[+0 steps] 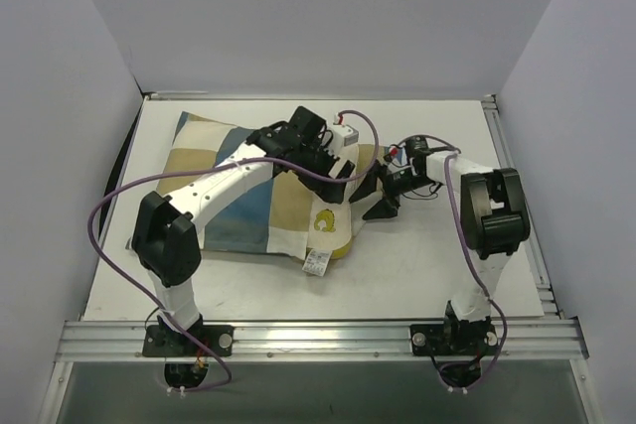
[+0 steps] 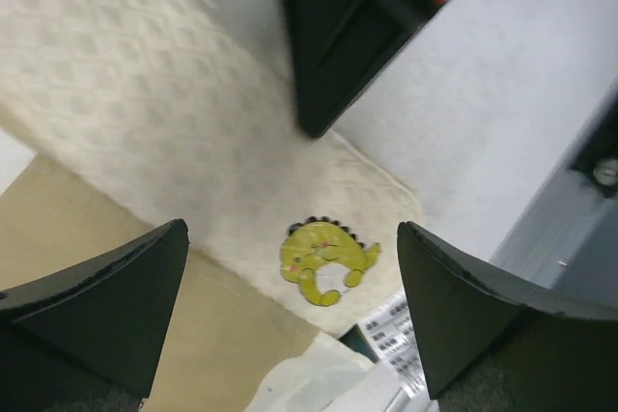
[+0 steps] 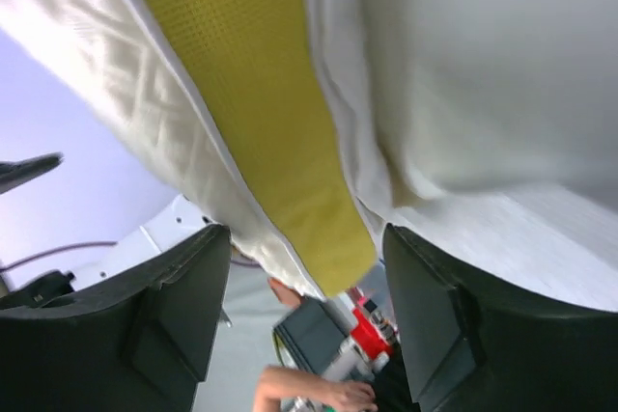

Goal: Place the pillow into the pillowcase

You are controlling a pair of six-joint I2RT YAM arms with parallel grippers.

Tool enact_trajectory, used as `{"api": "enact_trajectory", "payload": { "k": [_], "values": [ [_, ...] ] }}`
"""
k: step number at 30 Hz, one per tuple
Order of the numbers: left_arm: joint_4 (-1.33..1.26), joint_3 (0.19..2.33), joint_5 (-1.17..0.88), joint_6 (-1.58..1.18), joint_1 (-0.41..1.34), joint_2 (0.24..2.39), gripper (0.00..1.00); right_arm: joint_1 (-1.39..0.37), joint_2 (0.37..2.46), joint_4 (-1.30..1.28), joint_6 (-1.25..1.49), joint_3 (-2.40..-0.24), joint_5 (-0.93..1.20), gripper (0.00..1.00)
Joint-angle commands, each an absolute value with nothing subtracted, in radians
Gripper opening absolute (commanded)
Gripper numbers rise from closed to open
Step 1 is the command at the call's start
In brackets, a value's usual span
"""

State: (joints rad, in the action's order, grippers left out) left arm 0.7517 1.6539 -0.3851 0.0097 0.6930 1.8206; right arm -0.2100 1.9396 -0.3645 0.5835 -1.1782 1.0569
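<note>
The blue, tan and white checked pillowcase (image 1: 234, 211) lies flat on the left half of the table. The cream pillow (image 1: 341, 225) sticks out of its right end, and the yellow emblem (image 1: 325, 220) shows there. My left gripper (image 1: 343, 184) hovers open above that exposed end. In the left wrist view the emblem (image 2: 326, 260) and cream pillow (image 2: 145, 94) lie below the wide-apart left gripper (image 2: 293, 233), with the tan pillowcase (image 2: 193, 335) beside them. My right gripper (image 1: 381, 204) stands open at the pillow's right edge. In the right wrist view the pillow's yellow edge band (image 3: 261, 113) runs between the fingers of the right gripper (image 3: 304, 233).
A white printed label (image 1: 317, 263) hangs off the pillow at its near end and shows in the left wrist view as the label (image 2: 391, 335). White walls close the table on three sides. A metal rail (image 1: 318, 337) runs along the near edge. Purple cables loop over both arms.
</note>
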Motion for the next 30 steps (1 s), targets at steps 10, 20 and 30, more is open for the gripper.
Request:
{"api": "enact_trajectory", "payload": {
  "k": [10, 20, 30],
  "values": [
    [0.693, 1.761, 0.221, -0.136, 0.908, 1.985, 0.97, -0.107, 1.946, -0.417, 0.5, -1.282, 0.727, 0.43],
    [0.764, 1.836, 0.494, -0.213, 0.919, 2.175, 0.97, -0.124, 2.128, -0.451, 0.535, -1.295, 0.603, 0.48],
    [0.732, 1.822, -0.301, -0.115, 0.708, 2.013, 0.0, -0.112, 2.141, -0.546, 0.457, -1.364, 0.561, 0.5]
  ]
}}
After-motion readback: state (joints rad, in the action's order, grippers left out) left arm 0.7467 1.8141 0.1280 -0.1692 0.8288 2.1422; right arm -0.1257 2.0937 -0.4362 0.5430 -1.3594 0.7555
